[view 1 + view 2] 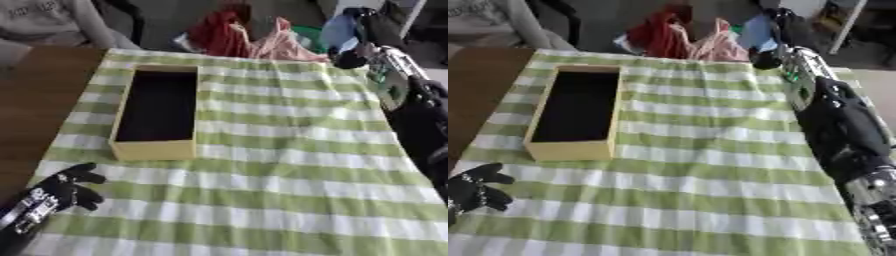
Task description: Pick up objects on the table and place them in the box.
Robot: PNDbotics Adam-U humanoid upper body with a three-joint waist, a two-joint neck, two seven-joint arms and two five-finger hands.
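Note:
A yellow box with a dark, empty inside lies lengthwise at the left of the green-and-white striped cloth. Beyond the table's far edge lie a red cloth and a pink cloth. My right arm runs along the right side toward that pile. Its hand shows as a dark shape and holds a blue cloth. My left hand rests open at the lower left, over the cloth's left edge, holding nothing.
Bare brown wood shows left of the cloth. Something green sits behind the pink cloth. The striped cloth between the box and my right arm carries no objects.

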